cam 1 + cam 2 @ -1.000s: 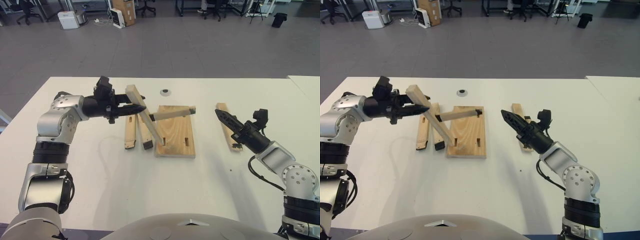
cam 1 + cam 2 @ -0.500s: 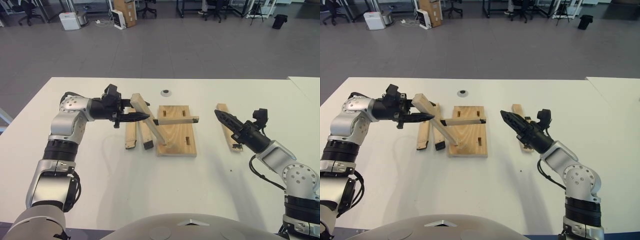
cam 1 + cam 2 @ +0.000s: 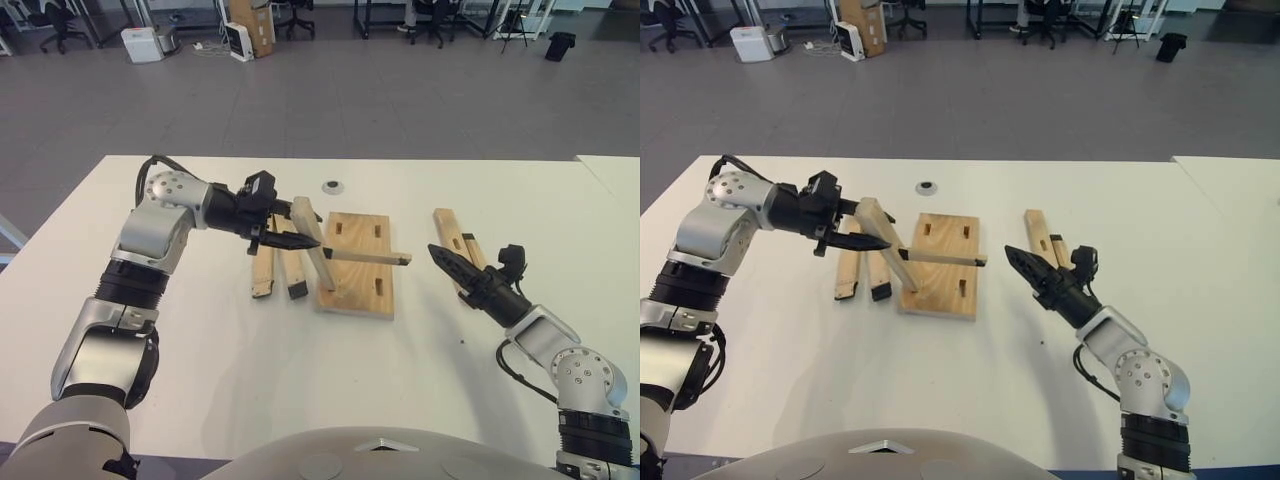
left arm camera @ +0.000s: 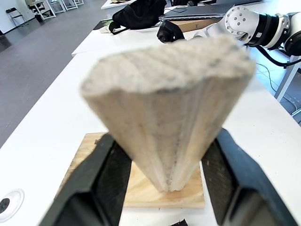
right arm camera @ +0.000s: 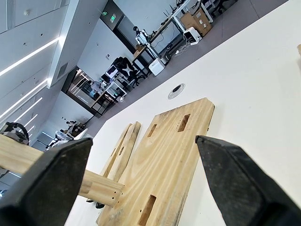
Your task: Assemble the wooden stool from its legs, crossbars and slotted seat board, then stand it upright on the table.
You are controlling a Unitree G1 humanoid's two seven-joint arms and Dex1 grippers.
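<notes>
The slotted seat board (image 3: 358, 262) lies flat mid-table. My left gripper (image 3: 295, 240) is shut on a tilted wooden leg (image 3: 314, 250) at the board's left edge. The leg's lower end rests on or just above the board. A crossbar (image 3: 368, 257) sticks out of this leg to the right, over the board. In the left wrist view the leg (image 4: 169, 117) sits between both fingers (image 4: 108, 183). Two more legs (image 3: 262, 268) lie left of the board, and two wooden pieces (image 3: 450, 235) lie to its right. My right gripper (image 3: 440, 258) hovers open between board and those pieces.
A small round grommet (image 3: 330, 186) is set in the white table (image 3: 200, 380) behind the board. A second table's edge (image 3: 612, 170) lies at the far right. Office chairs and boxes stand far off on the grey floor.
My left arm swung the held leg and crossbar down and to the right, the leg now more upright, its lower end still at the board's left edge. The right gripper shifted slightly lower and nearer.
</notes>
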